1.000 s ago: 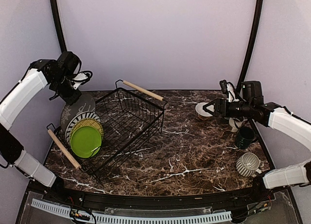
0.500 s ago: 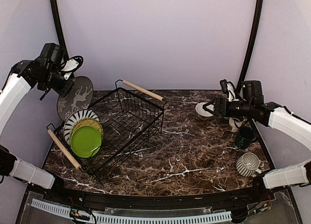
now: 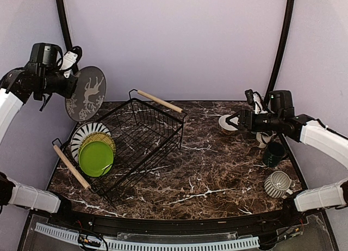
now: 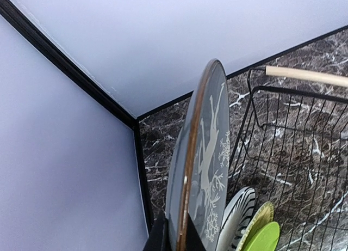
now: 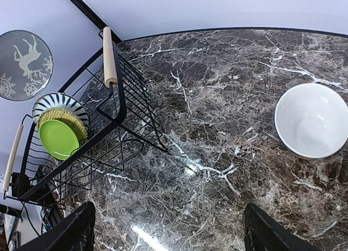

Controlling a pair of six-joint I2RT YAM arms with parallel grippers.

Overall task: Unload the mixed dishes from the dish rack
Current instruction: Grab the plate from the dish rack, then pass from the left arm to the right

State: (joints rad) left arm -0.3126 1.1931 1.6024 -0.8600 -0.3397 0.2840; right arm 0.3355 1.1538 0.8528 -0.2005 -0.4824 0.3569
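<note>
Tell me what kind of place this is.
Probably a robot test booth, staged as a kitchen counter: plain walls around a marble table, a dish rack holding plates, and a left arm and right arm at the sides.

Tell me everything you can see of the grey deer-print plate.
Round grey plate with a white deer and snowflake print and a thin brownish rim, glossy like ceramic. It stands on edge in the air, pinched at its rim by the left gripper, over the dish rack's left end, touching nothing else.
</note>
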